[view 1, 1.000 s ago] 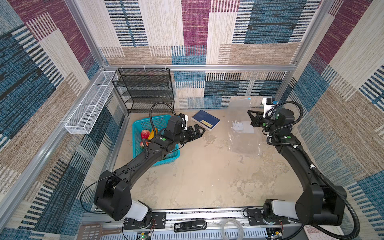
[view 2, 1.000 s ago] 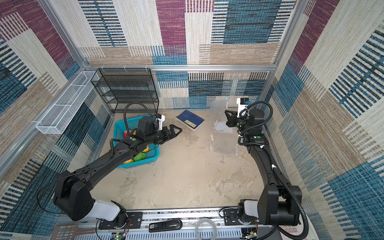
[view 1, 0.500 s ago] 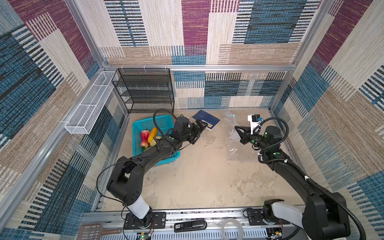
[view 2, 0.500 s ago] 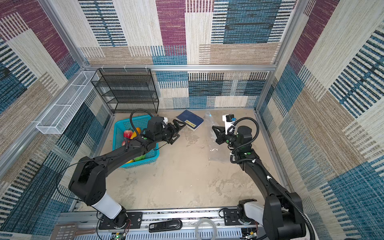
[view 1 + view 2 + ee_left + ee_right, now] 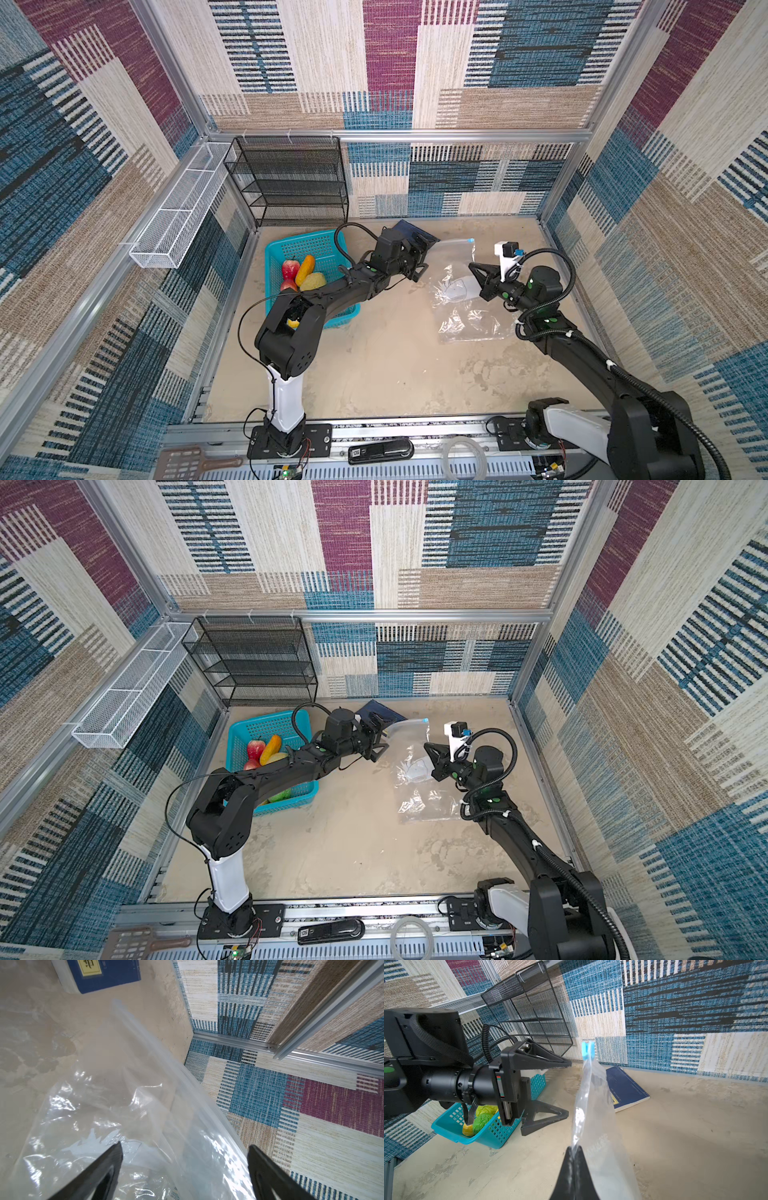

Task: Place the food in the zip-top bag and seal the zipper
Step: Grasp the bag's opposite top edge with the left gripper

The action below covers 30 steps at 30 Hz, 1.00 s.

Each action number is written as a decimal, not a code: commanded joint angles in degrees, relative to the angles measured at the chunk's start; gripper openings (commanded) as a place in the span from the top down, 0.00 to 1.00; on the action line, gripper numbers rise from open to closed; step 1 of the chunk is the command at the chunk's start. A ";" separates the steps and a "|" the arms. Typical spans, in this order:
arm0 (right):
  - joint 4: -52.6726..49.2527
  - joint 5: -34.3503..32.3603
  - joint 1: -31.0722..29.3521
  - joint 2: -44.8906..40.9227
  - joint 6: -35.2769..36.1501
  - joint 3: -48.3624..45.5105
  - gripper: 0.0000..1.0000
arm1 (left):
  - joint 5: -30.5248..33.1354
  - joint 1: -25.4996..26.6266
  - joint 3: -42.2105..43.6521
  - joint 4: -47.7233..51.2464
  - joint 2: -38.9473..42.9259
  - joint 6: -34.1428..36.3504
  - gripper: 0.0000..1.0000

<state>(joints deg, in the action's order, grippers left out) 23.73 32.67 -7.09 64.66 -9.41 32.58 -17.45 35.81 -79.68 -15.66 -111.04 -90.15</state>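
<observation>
Zip-top bag point(image 5: 469, 320): clear crinkly film, lower part on table right of centre, mouth edge lifted. Zipper point(image 5: 585, 1066) long axis runs from beside left gripper across to one light-blue slider point(image 5: 586, 1049); right gripper pinches bag's side edge below slider. Left gripper point(image 5: 568, 1088) spread wide, just beside bag. Food point(image 5: 306, 266) in perforated teal basket point(image 5: 307, 245): two red, one orange, one yellow-green showing.

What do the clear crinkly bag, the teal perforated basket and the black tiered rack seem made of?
Clear crinkly bag: thin glossy plastic film, see-through, with bright creases.
Teal perforated basket: probably moulded plastic, even colour, regular holes.
Black tiered rack: likely painted wire mesh, matte, fine grid.
</observation>
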 commanded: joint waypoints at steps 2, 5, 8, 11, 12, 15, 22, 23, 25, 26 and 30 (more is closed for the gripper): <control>2.73 1.34 -0.44 0.18 1.82 -0.50 1.00 | -1.25 0.49 -2.74 -2.62 -2.22 -3.33 0.05; 2.97 1.24 -1.03 0.29 3.36 -1.06 1.00 | -0.84 0.49 -3.70 -2.49 -3.08 -3.67 0.06; 3.49 0.70 -1.72 0.38 4.91 -1.89 1.00 | -0.56 0.44 -4.48 -2.27 -3.88 -3.64 0.06; 4.00 0.64 -2.52 0.47 6.02 -2.41 1.00 | -1.13 0.46 -5.36 -2.27 -4.68 -3.67 0.06; 4.11 0.56 -2.77 0.64 6.32 -2.51 1.00 | -1.30 0.49 -5.50 -2.27 -4.90 -3.81 0.07; 4.39 0.29 -3.32 0.64 7.02 -2.57 1.00 | -1.70 0.62 -5.72 -2.31 -5.50 -3.81 0.12; 4.87 -0.84 -4.06 0.72 9.35 -3.05 1.00 | -2.71 1.36 -4.17 -4.89 -6.07 -4.86 0.33; 4.76 -1.07 -4.11 0.70 9.70 -3.07 1.00 | -2.99 1.45 -4.16 -5.00 -6.25 -4.94 0.32; 4.54 -1.33 -4.42 0.65 10.71 -3.14 1.00 | -3.61 1.63 -4.15 -5.12 -6.62 -5.29 0.33; 4.40 -1.63 -4.57 0.71 10.98 -3.13 1.00 | -3.76 1.67 -4.09 -5.38 -6.72 -5.45 0.35; 4.14 -2.16 -4.86 0.73 11.34 -3.22 1.00 | -4.21 1.72 -3.88 -7.17 -7.26 -5.73 0.59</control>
<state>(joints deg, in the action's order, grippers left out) 26.30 31.35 -11.77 65.34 0.71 29.50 -20.95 37.52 -83.77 -19.20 -118.04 -94.63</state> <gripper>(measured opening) 0.049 0.465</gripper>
